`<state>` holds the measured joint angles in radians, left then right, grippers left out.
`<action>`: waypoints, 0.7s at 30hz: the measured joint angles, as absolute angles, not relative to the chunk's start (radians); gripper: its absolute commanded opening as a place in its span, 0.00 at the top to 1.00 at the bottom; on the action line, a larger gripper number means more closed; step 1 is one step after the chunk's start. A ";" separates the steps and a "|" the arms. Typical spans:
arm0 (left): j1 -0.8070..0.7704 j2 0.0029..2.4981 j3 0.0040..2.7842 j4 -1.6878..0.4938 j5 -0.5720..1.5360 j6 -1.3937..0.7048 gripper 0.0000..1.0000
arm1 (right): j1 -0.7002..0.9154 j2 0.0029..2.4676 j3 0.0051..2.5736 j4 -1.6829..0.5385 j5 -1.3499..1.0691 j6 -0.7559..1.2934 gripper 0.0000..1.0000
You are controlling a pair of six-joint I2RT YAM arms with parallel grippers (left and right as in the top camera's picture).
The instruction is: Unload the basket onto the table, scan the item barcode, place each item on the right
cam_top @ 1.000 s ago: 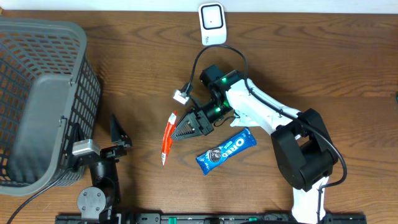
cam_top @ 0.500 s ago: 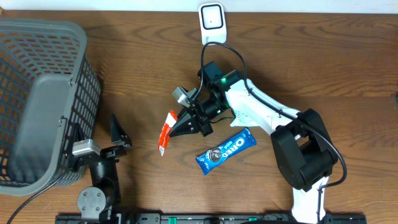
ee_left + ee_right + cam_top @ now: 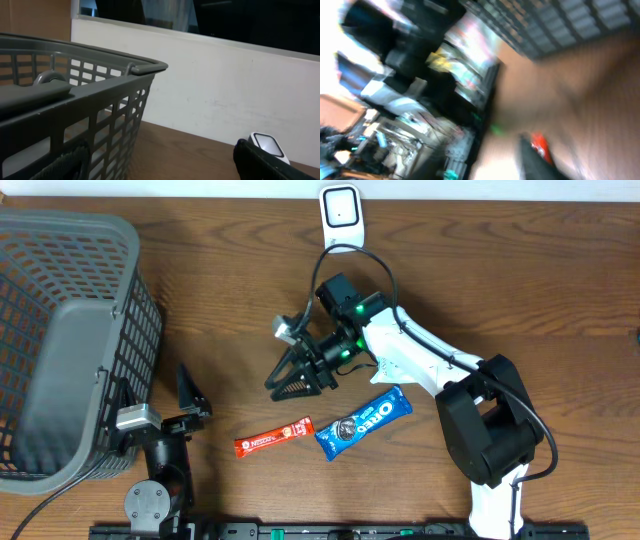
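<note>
Bar (image 3: 273, 438): lies flat on the worktop near the front edge, about the middle, with nothing gripping it; its right end is just beside the Oreo pack (image 3: 364, 421).
Right gripper (image 3: 297, 378): fingers spread and grasping nothing; it sits behind the bar, apart from it.
Left gripper (image 3: 150, 398): fingers wide apart and empty, at the front left beside the basket (image 3: 145, 310).
Scanner (image 3: 341, 218): at the back edge, centre, well apart from the bar.
Right wrist view: too blurred to read.
</note>
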<state>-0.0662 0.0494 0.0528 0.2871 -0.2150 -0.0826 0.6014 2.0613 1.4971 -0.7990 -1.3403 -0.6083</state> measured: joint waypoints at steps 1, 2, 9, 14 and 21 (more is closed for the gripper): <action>-0.066 0.049 0.053 0.287 -0.215 -0.083 0.08 | 0.605 2.061 1.497 -0.789 -1.264 -0.554 0.01; -0.066 0.049 0.053 0.287 -0.215 -0.083 0.08 | 0.609 2.061 1.497 -0.786 -1.185 -0.507 0.01; -0.066 0.049 0.053 0.287 -0.215 -0.083 0.08 | 0.709 2.061 1.497 -0.758 -0.793 -0.429 0.02; -0.066 0.049 0.053 0.287 -0.215 -0.083 0.08 | 0.800 2.061 1.494 -0.746 -0.542 -0.479 0.15; -0.066 0.049 0.053 0.287 -0.215 -0.083 0.08 | 0.864 2.061 1.456 -0.729 -0.388 -0.524 0.31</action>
